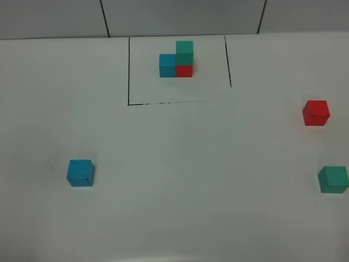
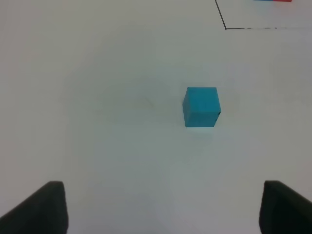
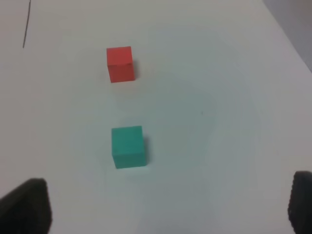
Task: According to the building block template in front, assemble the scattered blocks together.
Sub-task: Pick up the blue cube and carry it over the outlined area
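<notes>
The template stands inside a black outline at the back centre: a blue cube beside a red cube, with a green cube on top of the red one. A loose blue cube lies front left, and it also shows in the left wrist view. A loose red cube and a loose green cube lie at the right; both show in the right wrist view, the red cube and the green cube. My left gripper is open, short of the blue cube. My right gripper is open, short of the green cube. Neither arm shows in the exterior view.
The black outline marks a rectangle around the template on the white table. Its corner shows in the left wrist view. The table's right edge runs well to the right of the red and green cubes.
</notes>
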Controlling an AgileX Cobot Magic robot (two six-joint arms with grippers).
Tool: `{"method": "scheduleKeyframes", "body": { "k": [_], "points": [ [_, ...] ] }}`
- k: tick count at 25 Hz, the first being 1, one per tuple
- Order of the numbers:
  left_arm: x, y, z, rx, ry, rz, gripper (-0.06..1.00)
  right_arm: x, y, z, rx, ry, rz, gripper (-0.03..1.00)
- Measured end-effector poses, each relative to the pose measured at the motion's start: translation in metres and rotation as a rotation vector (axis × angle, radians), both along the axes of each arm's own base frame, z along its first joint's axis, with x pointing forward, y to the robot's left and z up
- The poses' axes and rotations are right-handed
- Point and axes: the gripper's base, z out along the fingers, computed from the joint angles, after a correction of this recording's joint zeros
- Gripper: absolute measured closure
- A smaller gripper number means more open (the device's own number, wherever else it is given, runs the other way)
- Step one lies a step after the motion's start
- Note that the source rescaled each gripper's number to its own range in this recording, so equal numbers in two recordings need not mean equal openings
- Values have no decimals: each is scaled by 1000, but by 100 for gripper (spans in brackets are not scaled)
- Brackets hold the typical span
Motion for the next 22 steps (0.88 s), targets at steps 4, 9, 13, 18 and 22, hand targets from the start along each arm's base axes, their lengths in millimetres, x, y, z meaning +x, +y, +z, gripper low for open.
{"method": "scheduleKeyframes", "body": {
  "k": [4,9,13,18,22],
  "points": [
    [0,0,0,0,0,0,-3,0,0,-1,0,3,0,-3],
    [0,0,0,0,0,0,-3,0,0,-1,0,3,0,-3],
    [0,0,0,0,0,0,-3,0,0,-1,0,3,0,-3],
    [0,0,0,0,0,0,-3,0,0,-1,4,2,-2,6],
    [0,0,0,0,0,0,-3,0,0,-1,7,2,-4,16]
  ]
}}
